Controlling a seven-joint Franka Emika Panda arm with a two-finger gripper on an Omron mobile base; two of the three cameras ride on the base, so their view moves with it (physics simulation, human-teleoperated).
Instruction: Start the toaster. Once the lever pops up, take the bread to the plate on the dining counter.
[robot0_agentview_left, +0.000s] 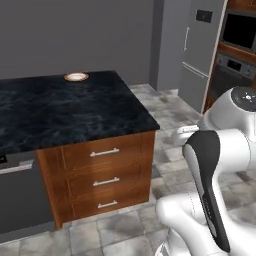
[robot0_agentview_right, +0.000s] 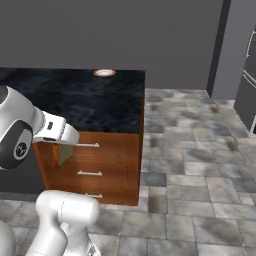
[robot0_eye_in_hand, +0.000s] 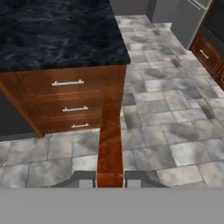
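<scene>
While I watch the feeds, this is what I read, left to right:
Bench: I see the black marbled bench (robot0_agentview_left: 60, 112) with wooden drawers (robot0_agentview_left: 105, 175) and silver handles under its near side.
Plate: the plate (robot0_agentview_left: 76, 76) sits at the far edge of that bench top, well apart from the arm.
Bread: the bread (robot0_eye_in_hand: 109, 131) shows edge-on in the hand view, a brown slab rising from between the fingertips.
Tool: my tool (robot0_eye_in_hand: 109, 179) is clenched on the bread, above the grey tiled floor (robot0_eye_in_hand: 175, 131).

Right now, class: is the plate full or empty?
Empty: the plate shows a bare white centre; the bread sits clamped in the end effector.
</scene>
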